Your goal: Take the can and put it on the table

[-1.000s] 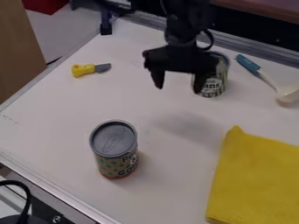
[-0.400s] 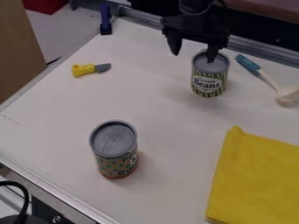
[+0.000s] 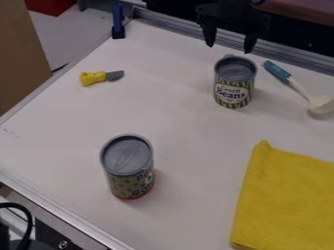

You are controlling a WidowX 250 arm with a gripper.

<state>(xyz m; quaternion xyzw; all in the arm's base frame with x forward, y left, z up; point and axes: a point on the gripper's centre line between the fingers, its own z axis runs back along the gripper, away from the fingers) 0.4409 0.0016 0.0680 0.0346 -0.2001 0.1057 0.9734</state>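
From where I stand, a green-striped can rises upright on the white bench, upper right, long axis vertical, lid up, near the black tool, its fingers apart; a polka-dotted can stands lid-up, lower left.

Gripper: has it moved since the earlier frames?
Yes. The gripper has moved up and right in the view, toward the metal rail; its fingertips now show above the green-striped can, no longer level with it.
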